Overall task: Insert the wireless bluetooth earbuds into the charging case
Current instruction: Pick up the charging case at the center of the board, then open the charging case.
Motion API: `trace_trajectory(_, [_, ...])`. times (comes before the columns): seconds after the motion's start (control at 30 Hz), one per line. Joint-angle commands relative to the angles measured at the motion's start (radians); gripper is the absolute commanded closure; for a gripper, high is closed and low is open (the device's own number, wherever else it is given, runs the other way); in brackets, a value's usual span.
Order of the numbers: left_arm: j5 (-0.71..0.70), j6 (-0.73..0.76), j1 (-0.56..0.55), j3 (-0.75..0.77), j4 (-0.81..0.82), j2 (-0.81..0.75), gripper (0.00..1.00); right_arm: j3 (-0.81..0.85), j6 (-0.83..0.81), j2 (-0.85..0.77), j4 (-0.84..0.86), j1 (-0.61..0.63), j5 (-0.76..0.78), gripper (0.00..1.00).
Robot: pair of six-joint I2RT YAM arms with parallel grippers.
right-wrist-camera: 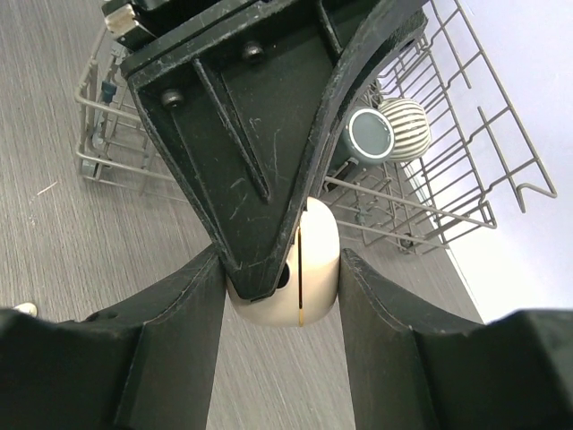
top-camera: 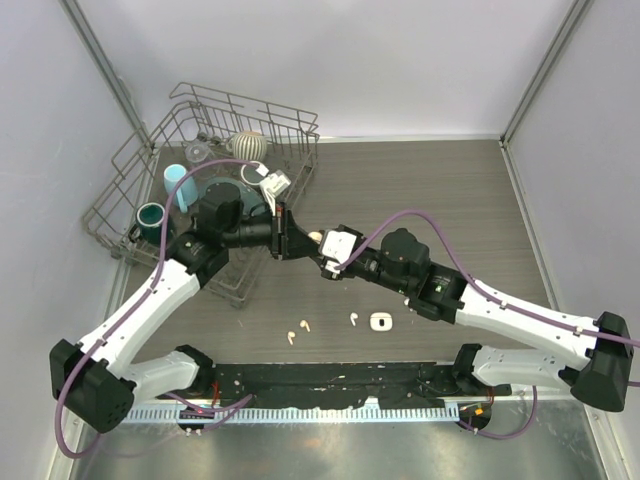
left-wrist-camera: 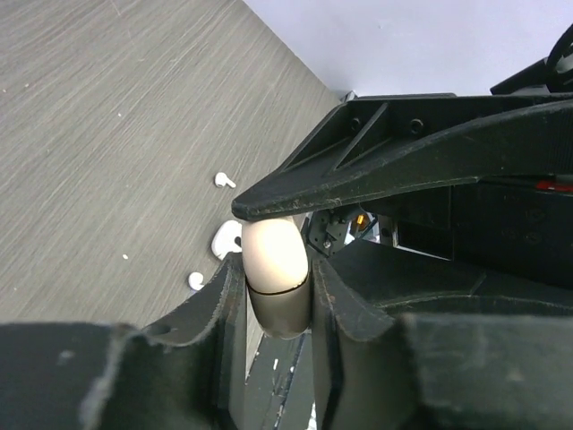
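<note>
grey wood-grain table [top-camera: 450, 190] bears a wire rack [top-camera: 115, 200] and earbuds [top-camera: 304, 324].

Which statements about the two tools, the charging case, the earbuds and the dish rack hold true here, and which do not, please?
1. The left tool and the right tool both clamp the cream charging case above the table. True.
2. All the earbuds are inside the case. False: several earbuds lie loose on the table.
3. The case's lid stands wide open. False: only a thin seam shows, so it looks closed.
4. A wire dish rack stands at the table's far left corner. True.
5. The rack is empty. False: it holds a teal mug, among other things.
</note>
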Motion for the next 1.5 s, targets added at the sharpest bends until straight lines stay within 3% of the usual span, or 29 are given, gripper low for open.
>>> trace_trajectory(0.0, [-0.007,0.03,-0.007,0.035,0.027,0.008,0.9,-0.018,0.01,-0.023,0.136,0.008,-0.018,0.99])
trace_trajectory(0.03, [-0.019,0.053,-0.005,0.041,0.012,0.007,1.0,-0.021,0.018,-0.026,0.146,0.008,-0.014,0.98])
trace_trajectory(0.1, [-0.072,0.071,-0.005,0.046,-0.022,-0.005,1.0,-0.035,0.042,-0.034,0.175,0.008,0.02,0.86])
trace_trajectory(0.17, [-0.111,0.111,-0.005,0.043,-0.036,-0.022,1.0,-0.033,0.112,-0.044,0.186,0.008,0.07,0.64])
trace_trajectory(0.2, [-0.164,0.129,-0.007,0.034,-0.046,-0.045,1.0,-0.026,0.146,-0.05,0.181,0.008,0.109,0.45])
trace_trajectory(0.3, [-0.286,0.198,-0.005,0.009,-0.062,-0.105,1.0,0.016,0.365,-0.066,0.14,0.005,0.278,0.27])
trace_trajectory(0.43, [-0.37,0.245,-0.004,-0.069,0.045,-0.209,1.0,0.185,0.533,-0.021,-0.184,-0.022,0.31,0.23])
trace_trajectory(0.57, [-0.436,0.255,-0.004,-0.182,0.251,-0.311,1.0,0.177,0.741,-0.04,-0.192,-0.06,0.266,0.22])
trace_trajectory(0.6, [-0.432,0.281,-0.004,-0.196,0.271,-0.323,1.0,0.18,0.856,-0.041,-0.198,-0.084,0.246,0.22])
trace_trajectory(0.73, [-0.409,0.311,-0.004,-0.242,0.355,-0.349,1.0,0.194,1.192,-0.028,-0.215,-0.218,0.008,0.22])
trace_trajectory(0.8, [-0.399,0.308,-0.004,-0.274,0.424,-0.351,1.0,0.176,1.292,-0.029,-0.175,-0.259,-0.07,0.22])
trace_trajectory(0.93, [-0.349,0.318,-0.004,-0.296,0.497,-0.325,1.0,0.074,1.589,-0.028,0.096,-0.265,-0.162,0.22])
trace_trajectory(1.07, [-0.318,0.295,-0.005,-0.395,0.717,-0.334,1.0,-0.022,1.784,0.031,0.271,-0.265,-0.199,0.22])
trace_trajectory(1.23, [-0.317,0.304,-0.007,-0.42,0.747,-0.36,1.0,-0.09,1.901,0.075,0.458,-0.265,-0.201,0.22])
trace_trajectory(1.47, [-0.312,0.298,-0.007,-0.44,0.776,-0.361,1.0,-0.096,1.983,0.14,0.543,-0.264,-0.224,0.23])
